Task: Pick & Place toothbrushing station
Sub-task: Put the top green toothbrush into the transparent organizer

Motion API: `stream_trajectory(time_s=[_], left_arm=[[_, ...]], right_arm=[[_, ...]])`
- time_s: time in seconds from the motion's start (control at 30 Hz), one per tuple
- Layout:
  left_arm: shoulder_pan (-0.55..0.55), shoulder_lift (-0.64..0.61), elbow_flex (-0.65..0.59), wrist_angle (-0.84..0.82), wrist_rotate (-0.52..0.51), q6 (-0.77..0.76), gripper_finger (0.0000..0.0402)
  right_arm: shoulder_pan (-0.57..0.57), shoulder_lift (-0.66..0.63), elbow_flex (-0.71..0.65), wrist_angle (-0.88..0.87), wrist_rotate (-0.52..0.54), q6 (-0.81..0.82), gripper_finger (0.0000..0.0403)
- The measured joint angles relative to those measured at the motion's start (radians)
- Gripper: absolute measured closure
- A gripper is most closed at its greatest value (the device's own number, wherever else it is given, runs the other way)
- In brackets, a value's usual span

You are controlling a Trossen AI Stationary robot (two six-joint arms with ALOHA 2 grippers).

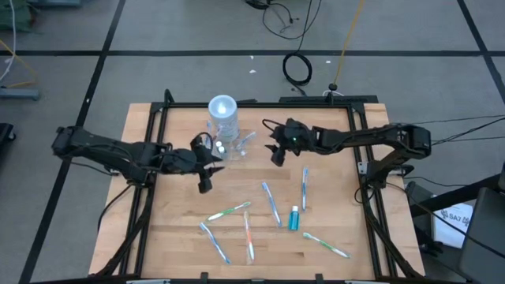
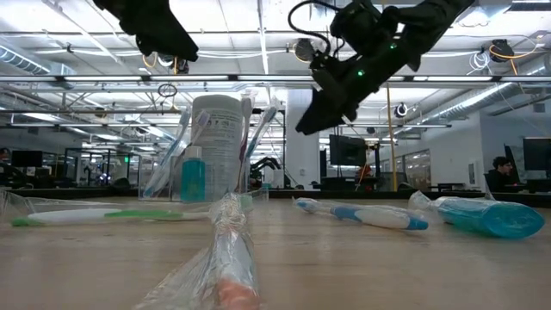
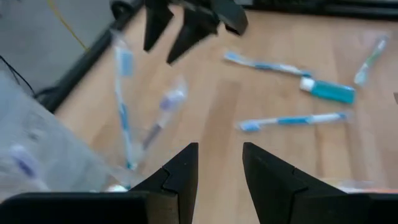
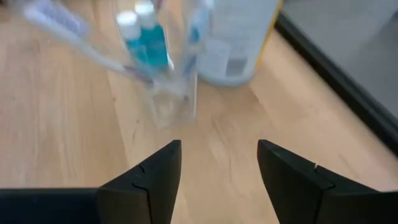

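Observation:
The toothbrushing station (image 1: 223, 125) stands at the table's far middle. It is a tall white cylinder (image 4: 239, 37) with a pale round top, plus a low clear tray part (image 4: 158, 81). Toothbrushes and two teal bottles stand in the tray part. My left gripper (image 1: 205, 183) hovers open just to the near left of it; nothing lies between its fingers (image 3: 219, 168). My right gripper (image 1: 276, 155) hovers open to the station's right, above the table and pointing at the tray part (image 4: 219, 162). It is also seen in the low view (image 2: 320, 112).
Several wrapped toothbrushes (image 1: 271, 202) (image 1: 229, 211) (image 1: 326, 245) and a teal bottle (image 1: 294, 218) lie scattered on the near half of the wooden table. One wrapped brush (image 2: 228, 250) lies close to the low camera. A black frame rail (image 1: 260, 103) runs along the far edge.

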Motion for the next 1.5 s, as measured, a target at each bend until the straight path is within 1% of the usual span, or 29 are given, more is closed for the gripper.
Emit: stream_trajectory(time_s=[0.17,0.37,0.5,0.67,0.8,0.93,1.0,1.1,1.37,1.43,1.5], left_arm=[[-0.049,0.062,0.000,0.003,0.001,-0.106,0.0270],[-0.128,0.203,0.000,0.021,0.001,-0.250,0.0270],[-0.178,0.325,0.000,0.108,0.002,-0.308,0.0270],[-0.215,0.470,0.000,0.252,0.002,-0.392,0.0270],[-0.227,0.578,0.000,0.348,0.001,-0.402,0.0270],[-0.224,0.668,0.000,0.363,0.002,-0.442,0.0270],[-0.220,0.698,0.000,0.346,0.004,-0.475,0.0270],[-0.214,0.726,0.000,0.342,0.037,-0.492,0.0270],[-0.215,0.738,0.002,0.334,0.043,-0.395,0.0271],[-0.214,0.738,0.002,0.332,0.047,-0.376,0.0279],[-0.212,0.738,0.002,0.319,0.061,-0.354,0.0299]], right_arm=[[0.007,-0.001,0.000,-0.064,-0.001,0.009,0.0199],[0.012,-0.001,0.000,-0.068,-0.002,-0.064,0.0195],[0.012,-0.001,0.000,-0.066,-0.001,-0.124,0.0198],[0.011,-0.001,0.000,-0.058,-0.001,-0.198,0.0196],[0.011,-0.001,0.000,-0.023,-0.001,-0.276,0.0196],[0.011,-0.001,0.000,0.024,-0.001,-0.350,0.0199],[0.011,-0.001,0.000,0.041,-0.001,-0.357,0.0199],[0.011,-0.001,0.000,0.044,-0.001,-0.358,0.0196],[0.010,-0.001,0.000,0.055,-0.001,-0.355,0.0197],[0.010,-0.001,0.000,0.054,-0.001,-0.349,0.0197],[0.010,-0.001,0.000,0.055,-0.001,-0.348,0.0198]])
